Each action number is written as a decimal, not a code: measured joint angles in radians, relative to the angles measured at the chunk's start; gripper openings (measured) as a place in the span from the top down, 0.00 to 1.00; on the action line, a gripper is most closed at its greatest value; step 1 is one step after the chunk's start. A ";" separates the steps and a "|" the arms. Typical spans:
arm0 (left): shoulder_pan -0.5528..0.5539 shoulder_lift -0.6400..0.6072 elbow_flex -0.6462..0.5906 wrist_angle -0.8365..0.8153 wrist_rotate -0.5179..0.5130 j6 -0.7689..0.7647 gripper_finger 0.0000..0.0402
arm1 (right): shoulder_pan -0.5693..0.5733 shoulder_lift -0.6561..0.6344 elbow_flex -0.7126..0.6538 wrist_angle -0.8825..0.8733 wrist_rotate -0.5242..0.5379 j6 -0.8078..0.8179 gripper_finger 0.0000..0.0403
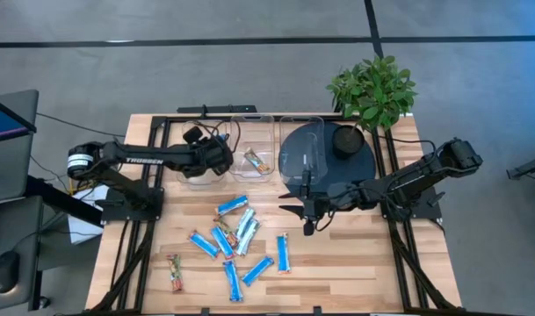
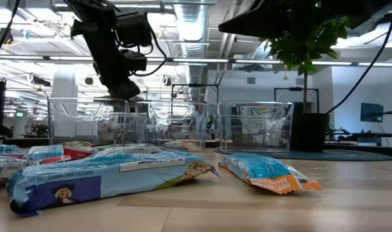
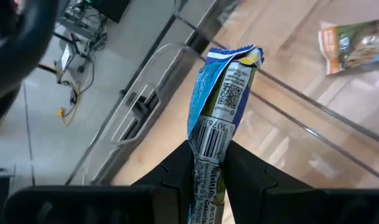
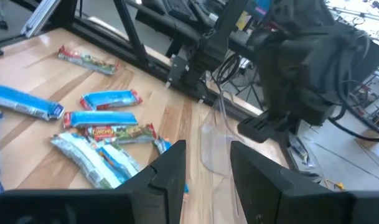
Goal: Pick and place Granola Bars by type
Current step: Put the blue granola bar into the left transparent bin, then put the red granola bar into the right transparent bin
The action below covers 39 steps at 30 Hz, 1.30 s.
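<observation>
- Left gripper (image 3: 208, 165) is pinching a blue-wrapped granola bar (image 3: 220, 106) by one end — fingers are loosening on the wrapper, over the leftmost clear bin (image 1: 199, 172).
- Right gripper (image 4: 208, 165) is hovering above the table (image 1: 355, 272), fingers parted, holding nothing.
- Remaining bars (image 1: 236, 237) are lying scattered on the table; one is sitting in the middle bin (image 1: 253, 132).
</observation>
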 joint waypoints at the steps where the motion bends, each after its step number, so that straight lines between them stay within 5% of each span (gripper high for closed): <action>1: 0.009 0.000 0.000 -0.001 0.000 0.006 0.82 | 0.000 0.000 0.000 -0.008 0.000 0.001 0.71; 28: 0.064 -0.005 0.000 -0.080 -0.015 0.137 0.58 | 0.000 0.000 0.000 -0.013 0.001 0.020 0.71; 39: -0.158 -0.156 0.087 -0.280 0.014 0.133 0.58 | 0.000 0.000 0.000 -0.012 0.001 0.020 0.71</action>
